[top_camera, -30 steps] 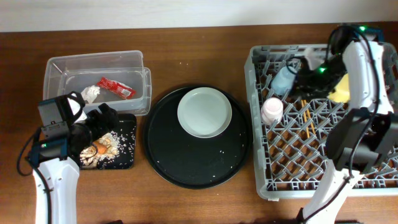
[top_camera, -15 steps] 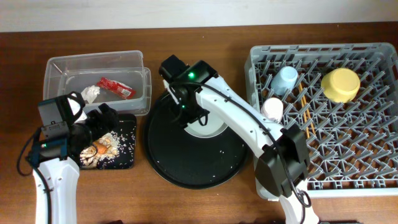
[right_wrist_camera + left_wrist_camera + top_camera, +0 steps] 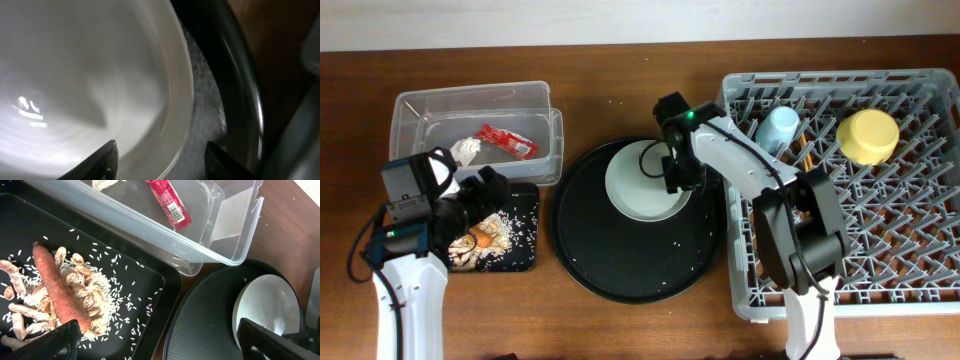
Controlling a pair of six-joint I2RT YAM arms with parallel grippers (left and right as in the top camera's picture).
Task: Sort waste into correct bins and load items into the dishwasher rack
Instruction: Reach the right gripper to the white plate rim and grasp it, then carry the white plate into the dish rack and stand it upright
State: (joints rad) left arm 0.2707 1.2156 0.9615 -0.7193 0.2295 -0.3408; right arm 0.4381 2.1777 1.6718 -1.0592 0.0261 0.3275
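Our right gripper [image 3: 165, 162] has its jaws apart with nothing gripped, one finger over the plate [image 3: 630, 195] and the other just outside its rim, above the round tray [image 3: 582, 250] beside the rack [image 3: 880, 270]. Our left gripper [image 3: 160, 347] hangs wide open and empty over the black tray [image 3: 140, 280], where the carrot [image 3: 57, 287] lies on scraps [image 3: 87, 297] and rice. We see the wrapper [image 3: 507, 141] and tissue [image 3: 467, 149] in the tub [image 3: 420, 105], and the blue cup [image 3: 778, 128] and bowl [image 3: 868, 135] in the rack.
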